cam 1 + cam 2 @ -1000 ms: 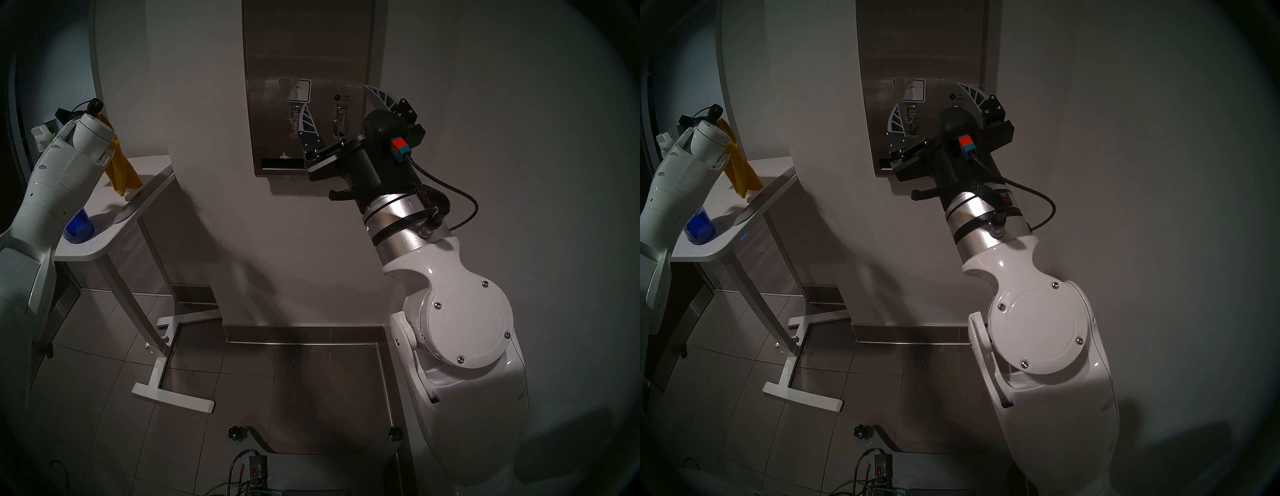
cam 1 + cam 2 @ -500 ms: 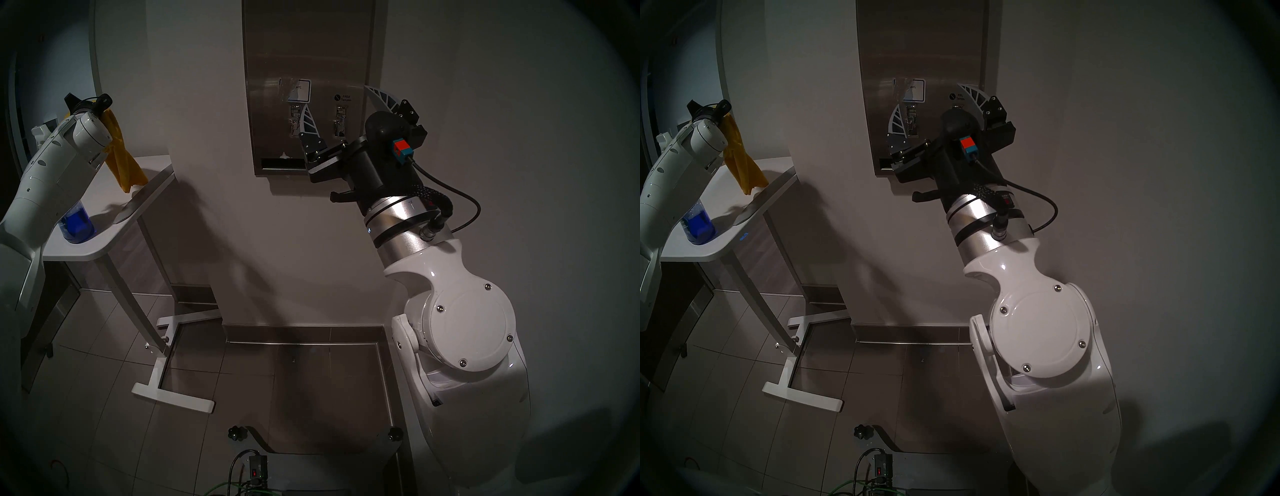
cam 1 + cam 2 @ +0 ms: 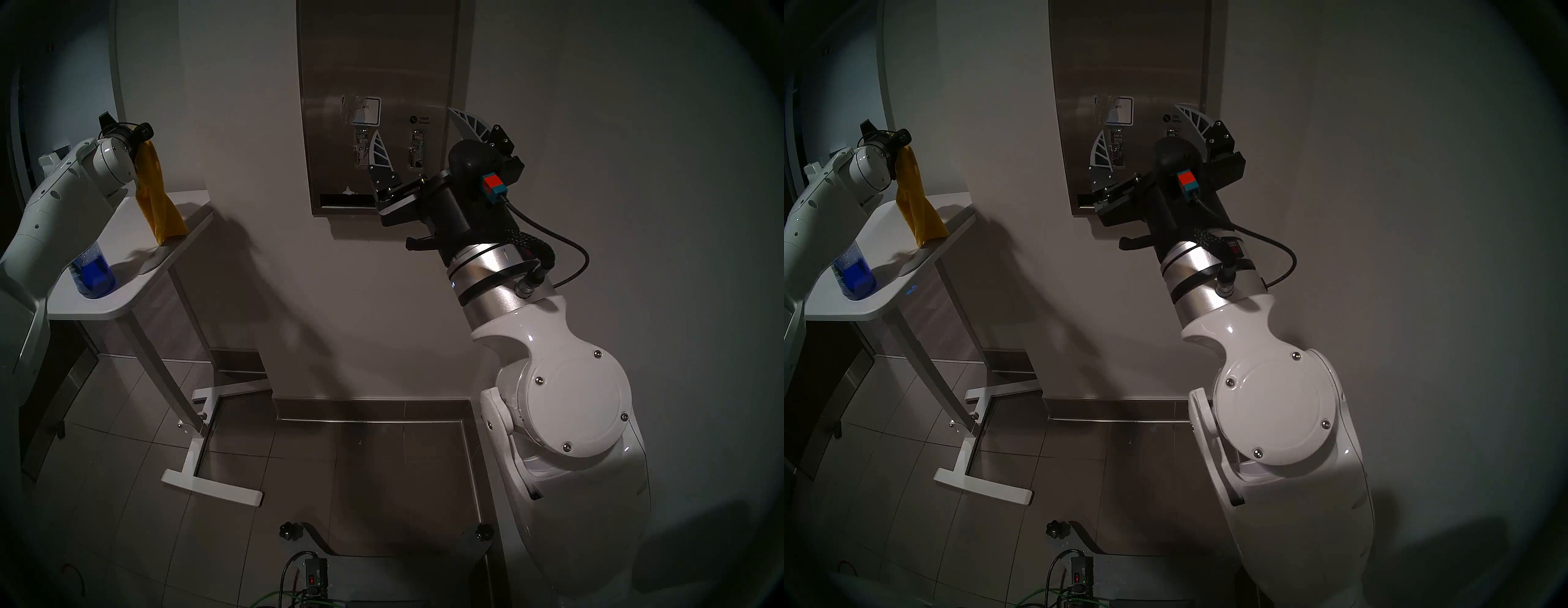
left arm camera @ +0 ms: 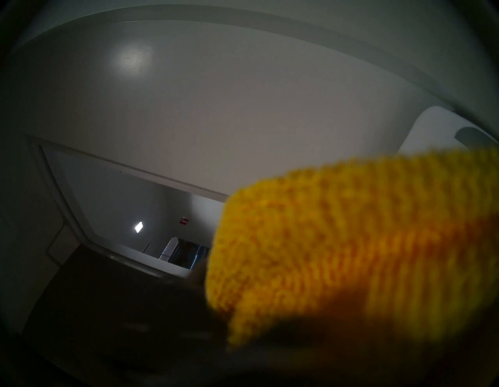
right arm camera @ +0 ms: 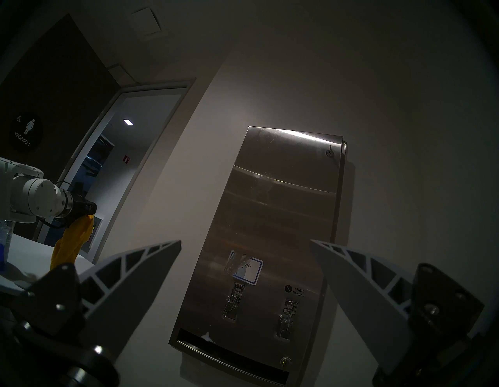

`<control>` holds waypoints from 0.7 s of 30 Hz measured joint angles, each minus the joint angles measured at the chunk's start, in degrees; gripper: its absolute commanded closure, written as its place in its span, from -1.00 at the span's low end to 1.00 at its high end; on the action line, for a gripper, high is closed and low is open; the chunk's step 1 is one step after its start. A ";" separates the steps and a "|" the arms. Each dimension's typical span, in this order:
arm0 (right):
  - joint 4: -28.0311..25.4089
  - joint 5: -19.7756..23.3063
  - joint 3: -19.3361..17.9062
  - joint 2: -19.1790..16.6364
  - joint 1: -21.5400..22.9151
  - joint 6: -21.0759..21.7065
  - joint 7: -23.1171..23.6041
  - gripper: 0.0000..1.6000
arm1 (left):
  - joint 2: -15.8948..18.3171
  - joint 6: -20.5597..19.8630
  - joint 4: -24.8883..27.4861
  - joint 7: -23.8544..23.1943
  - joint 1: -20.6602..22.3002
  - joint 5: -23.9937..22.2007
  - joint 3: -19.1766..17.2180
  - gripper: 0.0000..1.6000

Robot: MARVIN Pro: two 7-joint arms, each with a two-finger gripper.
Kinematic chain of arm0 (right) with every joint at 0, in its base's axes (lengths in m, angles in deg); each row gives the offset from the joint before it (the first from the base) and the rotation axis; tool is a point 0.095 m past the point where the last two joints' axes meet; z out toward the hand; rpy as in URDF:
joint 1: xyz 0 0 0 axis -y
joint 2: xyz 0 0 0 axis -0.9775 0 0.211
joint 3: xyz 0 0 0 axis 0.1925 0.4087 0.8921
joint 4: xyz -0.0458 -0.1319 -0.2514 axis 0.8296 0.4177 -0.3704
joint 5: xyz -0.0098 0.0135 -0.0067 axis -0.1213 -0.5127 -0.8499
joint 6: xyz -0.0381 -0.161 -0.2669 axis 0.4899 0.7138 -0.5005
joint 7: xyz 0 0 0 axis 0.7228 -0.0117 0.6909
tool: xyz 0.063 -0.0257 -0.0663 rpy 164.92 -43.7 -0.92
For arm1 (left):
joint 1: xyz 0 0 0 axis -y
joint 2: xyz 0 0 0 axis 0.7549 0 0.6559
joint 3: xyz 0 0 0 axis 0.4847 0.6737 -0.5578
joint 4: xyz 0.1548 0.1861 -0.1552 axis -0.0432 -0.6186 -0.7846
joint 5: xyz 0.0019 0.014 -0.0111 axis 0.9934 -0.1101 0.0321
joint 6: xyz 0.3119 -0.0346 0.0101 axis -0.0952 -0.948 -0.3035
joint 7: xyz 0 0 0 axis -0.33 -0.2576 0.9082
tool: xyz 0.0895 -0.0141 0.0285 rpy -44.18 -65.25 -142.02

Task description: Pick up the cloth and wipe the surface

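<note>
Left gripper (image 3: 142, 132) has swung right with the cloth (image 3: 158, 198), still over the table (image 3: 114, 308) — clamped on its top edge. Near, right gripper (image 5: 244, 244) idle, jaws wide, empty. Far — the steel dispenser front (image 3: 377, 63), unwiped. Cloth looks soft, light, floppy; bunch it before pressing.

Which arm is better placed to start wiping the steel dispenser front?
Left, probably. Its pincer is shut on the yellow cloth, which hangs over the white table. The right pincer faces the dispenser front but is open and empty.
</note>
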 measured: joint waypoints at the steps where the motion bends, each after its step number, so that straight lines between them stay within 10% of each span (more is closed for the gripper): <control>1: 0.00 -0.01 -0.01 -0.02 -0.05 -0.02 -0.02 -1.00 | -0.19 0.32 -0.62 -0.99 0.32 0.27 0.18 -1.00; 21: -0.01 -0.03 -0.04 -0.71 -1.09 -0.16 -0.12 -1.00 | -4.03 1.95 -6.26 -14.52 5.04 1.31 -3.59 -0.87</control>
